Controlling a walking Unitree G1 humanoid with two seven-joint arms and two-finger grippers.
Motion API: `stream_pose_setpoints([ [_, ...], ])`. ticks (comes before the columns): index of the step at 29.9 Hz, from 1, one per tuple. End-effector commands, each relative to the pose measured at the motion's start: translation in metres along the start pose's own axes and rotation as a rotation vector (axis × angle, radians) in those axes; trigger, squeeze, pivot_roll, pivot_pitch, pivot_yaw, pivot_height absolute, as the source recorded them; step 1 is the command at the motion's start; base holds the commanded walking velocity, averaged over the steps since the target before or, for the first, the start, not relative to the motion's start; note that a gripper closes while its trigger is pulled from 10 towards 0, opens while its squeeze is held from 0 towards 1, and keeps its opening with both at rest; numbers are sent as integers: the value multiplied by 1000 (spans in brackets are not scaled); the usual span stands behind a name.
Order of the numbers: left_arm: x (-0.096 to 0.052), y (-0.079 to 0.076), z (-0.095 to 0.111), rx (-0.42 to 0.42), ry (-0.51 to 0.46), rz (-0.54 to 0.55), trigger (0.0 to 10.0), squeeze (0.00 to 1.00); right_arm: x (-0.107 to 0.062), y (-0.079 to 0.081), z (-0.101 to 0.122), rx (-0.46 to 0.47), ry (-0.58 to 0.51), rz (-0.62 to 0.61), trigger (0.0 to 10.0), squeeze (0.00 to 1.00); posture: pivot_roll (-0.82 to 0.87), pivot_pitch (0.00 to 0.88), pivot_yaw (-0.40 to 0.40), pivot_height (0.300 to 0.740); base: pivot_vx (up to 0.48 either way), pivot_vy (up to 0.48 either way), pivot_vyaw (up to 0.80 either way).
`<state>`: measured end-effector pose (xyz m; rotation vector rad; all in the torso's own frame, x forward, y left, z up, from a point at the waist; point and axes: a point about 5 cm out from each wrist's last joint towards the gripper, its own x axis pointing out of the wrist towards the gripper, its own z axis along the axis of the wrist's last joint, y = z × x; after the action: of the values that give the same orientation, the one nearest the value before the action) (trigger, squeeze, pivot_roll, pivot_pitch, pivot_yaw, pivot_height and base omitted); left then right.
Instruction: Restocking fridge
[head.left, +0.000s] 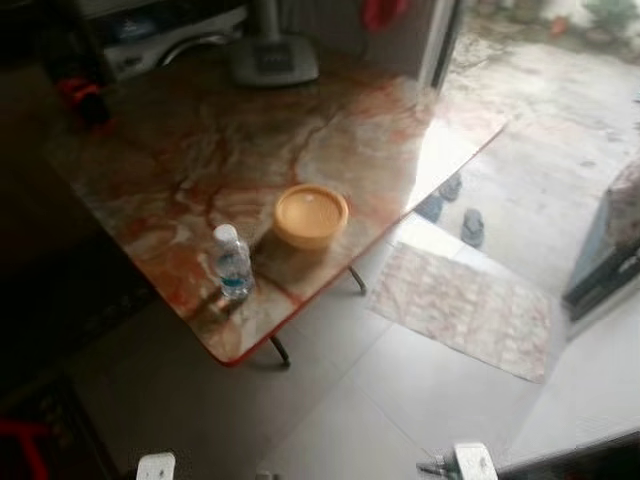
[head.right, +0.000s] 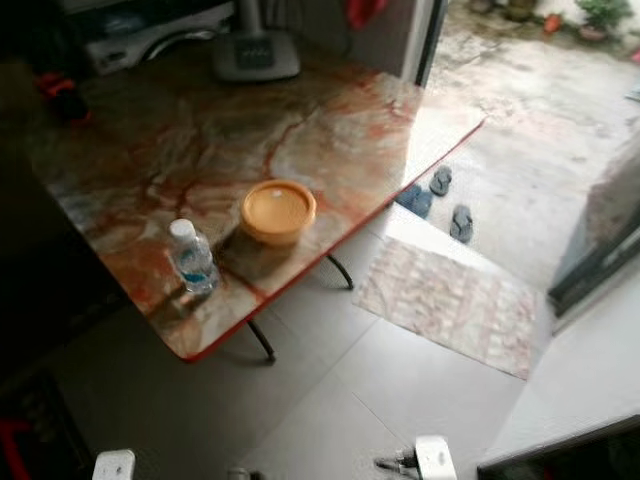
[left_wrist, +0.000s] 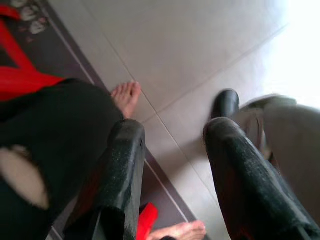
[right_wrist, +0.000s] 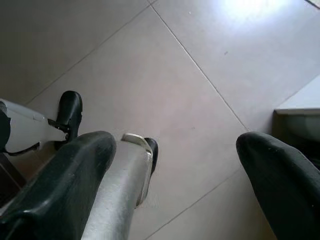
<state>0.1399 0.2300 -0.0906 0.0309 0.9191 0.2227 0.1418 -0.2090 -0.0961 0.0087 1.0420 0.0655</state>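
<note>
A clear water bottle (head.left: 232, 262) with a white cap and blue label stands upright near the front corner of a marble-patterned table (head.left: 200, 150). Beside it, further in, sits a round orange lidded bowl (head.left: 311, 214). Both arms hang low at my sides, well short of the table. My left gripper (left_wrist: 174, 129) is open over the tiled floor, with nothing between its fingers. My right gripper (right_wrist: 177, 142) is also open and empty above the pale tiles.
A fan base (head.left: 271, 60) stands at the table's far edge. Right of the table lie a patterned doormat (head.left: 462, 308) and slippers (head.left: 472, 226) by an open doorway. A person in black trousers stands barefoot (left_wrist: 126, 96) close to my left arm.
</note>
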Motion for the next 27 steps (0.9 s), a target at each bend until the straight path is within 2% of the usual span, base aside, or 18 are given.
stream_pose_setpoints([
  [1, -2, -1, -6, -14, 13, 14, 10000, 0, -3, -4, -11, 29, 29, -15, 10000, 0, 12, 93, -18, 740, 0, 0, 0],
  [10, -3, 0, -1, -44, -68, 68, 10000, 0, -3, -4, -10, 23, 24, -12, 10000, 0, 23, 90, -25, 740, 0, 0, 0],
  [15, -6, 3, 4, -54, -161, 132, 10000, 0, -3, -5, -11, 14, 25, -9, 10000, 0, 30, 93, -29, 740, 0, 0, 0],
  [17, -8, 5, 7, -18, -205, 171, 10000, 0, -3, -5, -11, 4, 29, -7, 10000, 0, 31, 93, -30, 740, 0, 0, 0],
  [20, -9, 7, 7, -42, -220, 228, 10000, 0, -4, -5, -11, 2, 30, -6, 10000, 0, 34, 95, -29, 740, 0, 0, 0],
  [21, -9, 9, 13, -78, -262, 231, 10000, 0, -3, -5, -11, 2, 30, -5, 10000, 0, 34, 95, -29, 740, 0, 0, 0],
  [22, -11, 18, 32, -58, -371, 277, 10000, 0, -3, -5, -11, 1, 29, -5, 10000, 0, 34, 95, -29, 740, 0, 0, 0],
  [23, -20, 31, 59, -61, -539, 342, 10000, 0, -3, -5, -11, 1, 29, -4, 10000, 0, 34, 95, -29, 740, 0, 0, 0],
  [27, -34, 40, 78, -57, -691, 411, 10000, 0, -4, -5, -11, -3, 31, -3, 10000, 0, 38, 98, -28, 740, 0, 0, 0],
])
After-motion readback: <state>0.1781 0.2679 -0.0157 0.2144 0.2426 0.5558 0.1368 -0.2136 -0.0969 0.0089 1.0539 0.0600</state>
